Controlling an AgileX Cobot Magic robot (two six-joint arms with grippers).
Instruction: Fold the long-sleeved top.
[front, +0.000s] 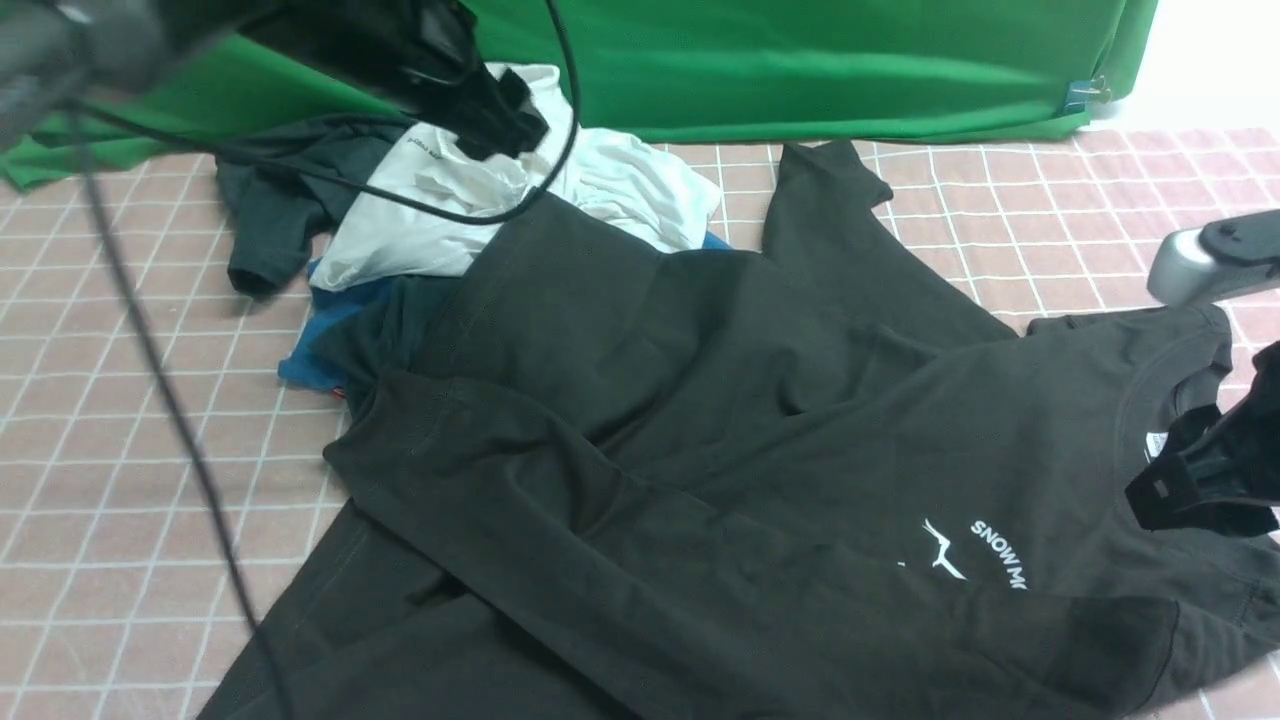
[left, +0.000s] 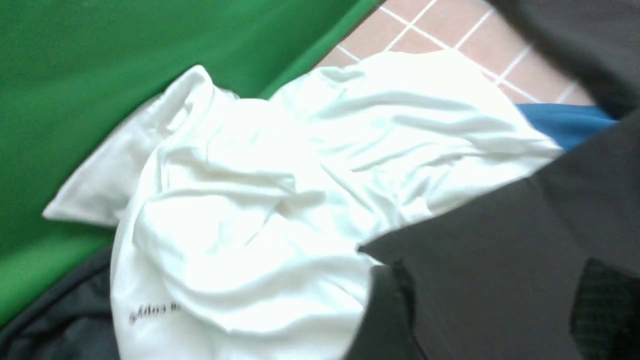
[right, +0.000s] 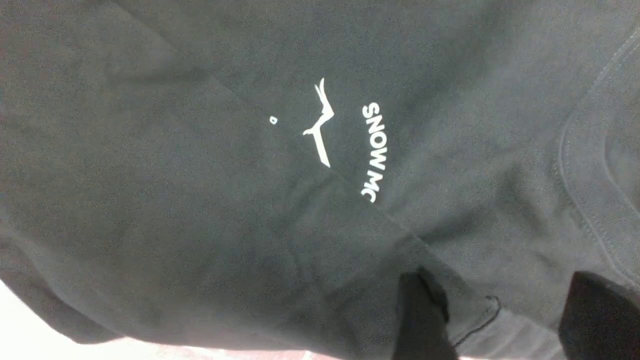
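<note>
The black long-sleeved top (front: 700, 400) lies spread over the table, collar to the right. One sleeve is folded across its chest, partly covering the white print (front: 985, 555), and its ribbed cuff (front: 1110, 640) lies near the front right. The other sleeve (front: 830, 190) points to the back. My left gripper (front: 500, 125) hangs open above the top's far left corner, where the black cloth (left: 500, 240) overlaps a white shirt. My right gripper (front: 1190, 490) is open well above the top (right: 200, 175) beside the collar, its fingers (right: 420, 315) either side of the cuff.
A crumpled white shirt (front: 450, 220) lies at the back left on a blue garment (front: 310, 340), with a dark grey-green tee (front: 270, 210) beside it. A green cloth (front: 800, 70) closes off the back. The left arm's cable (front: 150, 350) hangs over the pink checked tablecloth (front: 100, 450).
</note>
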